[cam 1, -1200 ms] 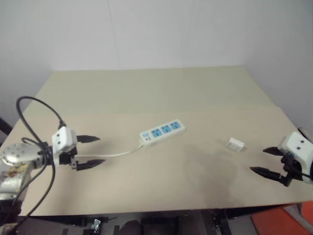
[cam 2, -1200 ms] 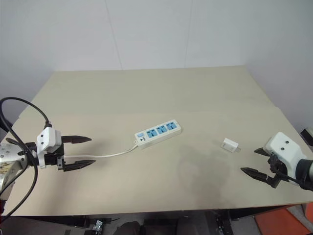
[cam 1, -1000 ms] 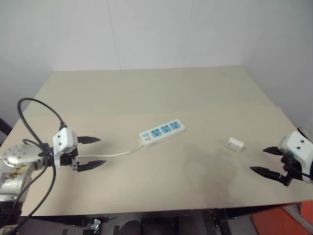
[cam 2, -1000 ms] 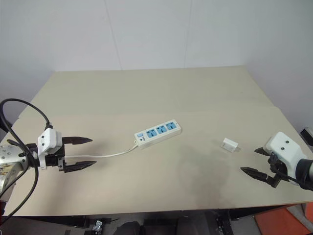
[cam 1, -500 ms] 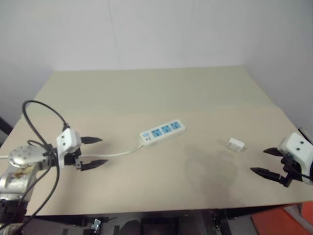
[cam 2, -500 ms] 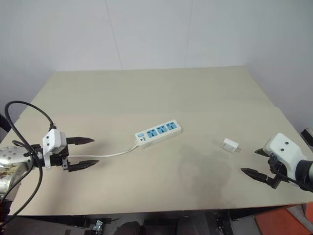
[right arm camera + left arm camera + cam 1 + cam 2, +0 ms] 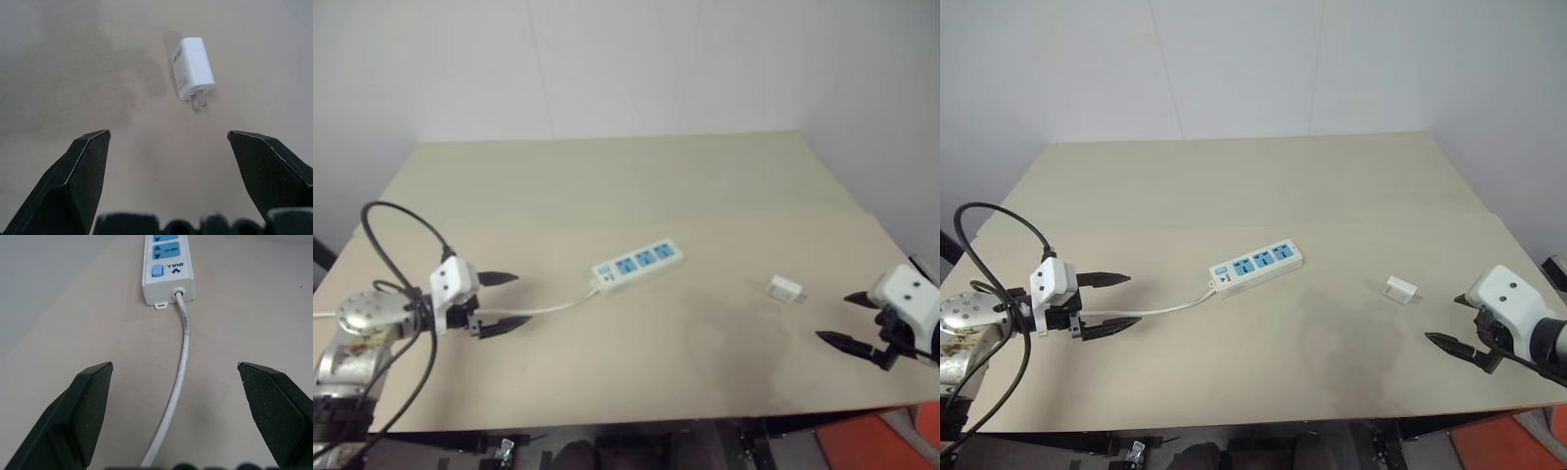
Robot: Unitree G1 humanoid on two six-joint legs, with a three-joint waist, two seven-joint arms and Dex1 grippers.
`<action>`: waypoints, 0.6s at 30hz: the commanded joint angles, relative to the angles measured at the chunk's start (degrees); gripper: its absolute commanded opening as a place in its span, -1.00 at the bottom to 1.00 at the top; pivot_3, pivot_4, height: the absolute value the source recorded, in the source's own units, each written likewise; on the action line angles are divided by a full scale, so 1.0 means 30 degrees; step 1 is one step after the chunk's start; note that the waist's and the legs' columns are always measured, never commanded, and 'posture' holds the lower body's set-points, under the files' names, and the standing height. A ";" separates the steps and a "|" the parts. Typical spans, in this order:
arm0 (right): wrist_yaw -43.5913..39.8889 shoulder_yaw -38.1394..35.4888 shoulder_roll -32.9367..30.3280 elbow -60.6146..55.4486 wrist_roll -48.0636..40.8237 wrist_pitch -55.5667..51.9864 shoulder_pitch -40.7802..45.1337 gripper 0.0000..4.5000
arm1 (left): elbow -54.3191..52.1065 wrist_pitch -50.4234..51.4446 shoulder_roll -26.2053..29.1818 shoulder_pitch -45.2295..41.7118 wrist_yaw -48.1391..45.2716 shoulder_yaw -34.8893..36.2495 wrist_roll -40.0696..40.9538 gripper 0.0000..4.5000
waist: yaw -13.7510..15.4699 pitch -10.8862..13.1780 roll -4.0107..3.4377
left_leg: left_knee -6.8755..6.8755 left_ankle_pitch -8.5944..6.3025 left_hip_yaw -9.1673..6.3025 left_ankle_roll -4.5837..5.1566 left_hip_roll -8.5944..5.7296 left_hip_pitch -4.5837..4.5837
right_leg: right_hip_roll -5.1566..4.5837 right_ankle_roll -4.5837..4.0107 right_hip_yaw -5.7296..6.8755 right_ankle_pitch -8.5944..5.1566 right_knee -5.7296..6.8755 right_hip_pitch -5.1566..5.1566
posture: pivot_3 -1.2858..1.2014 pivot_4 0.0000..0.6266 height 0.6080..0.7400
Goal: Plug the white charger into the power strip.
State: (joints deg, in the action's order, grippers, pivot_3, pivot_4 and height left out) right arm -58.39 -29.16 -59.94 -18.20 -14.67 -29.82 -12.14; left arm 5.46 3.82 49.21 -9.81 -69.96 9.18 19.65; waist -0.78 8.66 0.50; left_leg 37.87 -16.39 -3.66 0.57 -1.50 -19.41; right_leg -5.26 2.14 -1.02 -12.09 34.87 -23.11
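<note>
We find the white charger (image 7: pixel 192 70) near the right gripper (image 7: pixel 1457 322) at its ten o'clock, prongs toward the fingers; both grippers stand apart, empty.

On my table (image 7: pixel 1234 186): power strip (image 7: pixel 1255 264) near the middle, lying at a slant, its cord (image 7: pixel 1170 308) trailing off toward my left. Charger (image 7: pixel 1400 289) to the right of the strip, well apart from it, lying on its side. My left gripper (image 7: pixel 1105 302) sits partway along the cord, straddling it; my right gripper (image 7: pixel 1462 323) is near the charger, on its right.
</note>
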 commanded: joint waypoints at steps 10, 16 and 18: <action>0.0988 0.0706 0.0407 -0.0049 -0.0477 0.0315 0.1893 1.00 | 0.1990 -0.0070 -0.2956 -0.2456 -0.0059 -0.0173 0.1699 0.99 | 0.0092 0.0008 0.0018 | 0.0003 0.0001 0.0006 -0.0001 -0.0009 0.0014 | -0.0004 -0.0002 0.0001 0.0003 0.0007 0.0020 | 0.03 -0.52 1.00; 0.1809 0.2104 0.0815 0.0017 -0.0161 0.0145 0.3649 1.00 | 0.7707 -0.2811 -0.5693 -0.6913 -0.2022 -0.2046 0.0147 0.99 | 0.0134 0.0005 0.0037 | 0.0006 0.0002 0.0006 -0.0002 -0.0033 0.0012 | -0.0005 -0.0007 0.0006 0.0008 0.0008 0.0024 | 0.03 -0.52 1.00; 0.2079 0.2432 0.0912 -0.0223 -0.0060 0.0022 0.3741 1.00 | 1.0610 -0.4269 -0.6595 -0.8618 -0.2368 -0.2437 -0.0499 0.99 | 0.0140 0.0005 0.0039 | 0.0006 -0.0003 0.0008 0.0006 -0.0038 0.0004 | -0.0005 -0.0011 0.0006 0.0010 0.0007 0.0020 | 0.03 -0.52 1.00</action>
State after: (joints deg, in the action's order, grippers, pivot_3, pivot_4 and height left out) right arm -53.12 -21.67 -57.38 -17.56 -14.75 -29.44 -1.63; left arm 33.33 -5.19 29.94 -33.58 -76.04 2.19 19.32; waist -0.36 8.67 0.62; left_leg 37.89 -16.40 -3.64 0.59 -1.62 -19.41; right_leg -5.28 2.10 -1.00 -12.06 34.90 -23.05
